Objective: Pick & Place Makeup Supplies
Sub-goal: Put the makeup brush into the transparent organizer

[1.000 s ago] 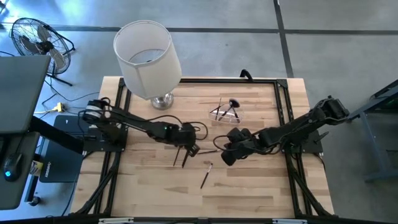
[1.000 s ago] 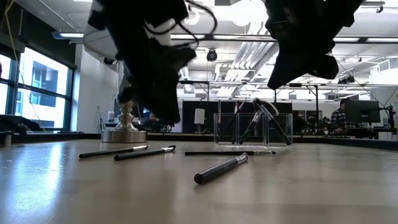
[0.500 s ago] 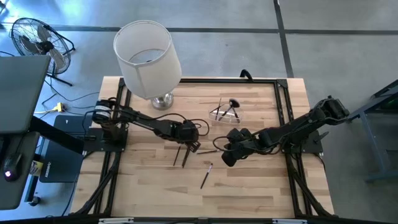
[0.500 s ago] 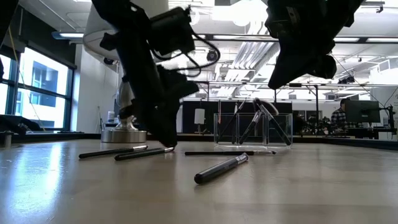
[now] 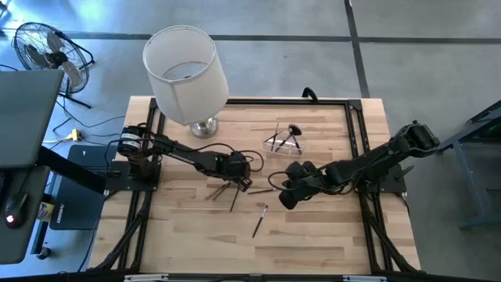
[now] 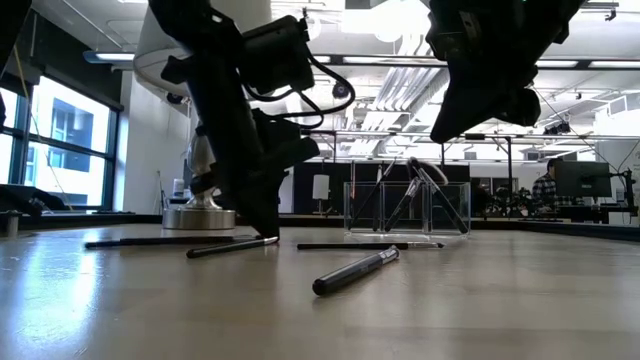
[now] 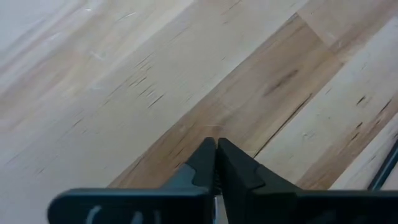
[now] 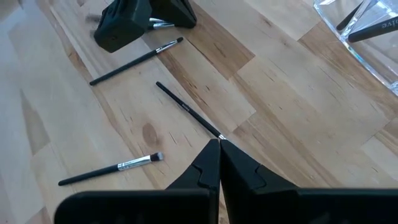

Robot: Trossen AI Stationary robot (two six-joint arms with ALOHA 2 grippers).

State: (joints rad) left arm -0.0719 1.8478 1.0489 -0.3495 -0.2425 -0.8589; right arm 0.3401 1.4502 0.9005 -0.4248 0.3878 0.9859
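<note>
Wooden table point(image 5: 188, 235) scene changed: left gripper point(image 5: 243, 185), earlier spread over two brushes, had snapped fingers together; left wrist view showed nothing between them. One brush point(image 5: 217, 190) had swung to flatter angle; other brush point(image 5: 235, 198) lay just beside. Right gripper point(image 5: 286, 197) stayed pinched shut, empty, hovering over thin brush point(image 8: 189, 111). Silver-ferruled brush point(image 5: 259, 221) lay apart nearer front edge. Clear organizer point(image 5: 285, 141) held more brushes; lamp point(image 5: 186, 74) stood behind left arm.
</note>
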